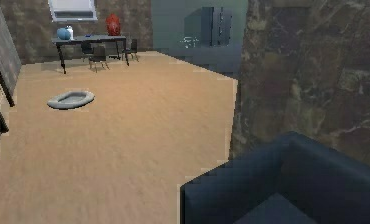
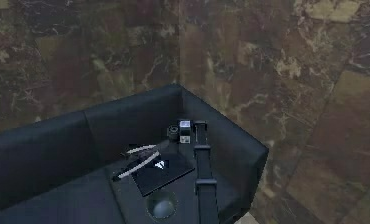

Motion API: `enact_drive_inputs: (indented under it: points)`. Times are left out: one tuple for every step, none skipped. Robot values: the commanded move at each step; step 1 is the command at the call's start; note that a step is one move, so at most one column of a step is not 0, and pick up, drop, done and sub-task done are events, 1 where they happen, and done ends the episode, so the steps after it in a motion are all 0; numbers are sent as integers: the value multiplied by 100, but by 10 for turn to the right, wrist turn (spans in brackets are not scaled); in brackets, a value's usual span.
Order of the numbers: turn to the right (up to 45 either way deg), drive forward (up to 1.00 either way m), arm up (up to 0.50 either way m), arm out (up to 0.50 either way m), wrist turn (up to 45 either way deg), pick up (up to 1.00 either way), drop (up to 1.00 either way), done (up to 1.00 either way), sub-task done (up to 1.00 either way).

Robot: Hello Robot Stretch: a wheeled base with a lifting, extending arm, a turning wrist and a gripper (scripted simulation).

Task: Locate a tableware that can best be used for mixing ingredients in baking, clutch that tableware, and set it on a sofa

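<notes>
Pincer: above the dark sofa seat; whether it holds anything cannot be told. Tableware sought: possibly the dark round blob on the seat, near the arm. Step judged as placing: set it low, well inside the seat

A home: dark sofa, wood floor, far table with chairs
</notes>
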Motion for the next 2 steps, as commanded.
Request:
enact_drive_inputs:
  points:
    - [0,0,0,-8,0,0,0,0,0]
    - [0,0,0,0,0,0,0,100,0]
